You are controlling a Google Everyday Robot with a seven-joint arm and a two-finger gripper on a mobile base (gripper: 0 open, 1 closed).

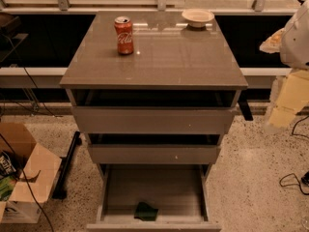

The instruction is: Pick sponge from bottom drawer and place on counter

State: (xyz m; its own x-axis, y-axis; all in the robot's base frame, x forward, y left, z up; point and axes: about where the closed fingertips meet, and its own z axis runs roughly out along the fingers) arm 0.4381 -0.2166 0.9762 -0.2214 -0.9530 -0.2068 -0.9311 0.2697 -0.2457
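Well, the sponge (146,211) lies against the front of the open bottom drawer (154,187); the gripper (285,40) hangs far right beside the counter (159,57), open or closed I cannot tell; best descend steeply, clearing the upper drawers (153,120).

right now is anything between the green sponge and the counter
Nothing visible: the dark green sponge lies at the grey bottom drawer's front, forward of the two upper drawer fronts. The red soda can and pale bowl stand toward the glossy counter's rear; gripper at far right.
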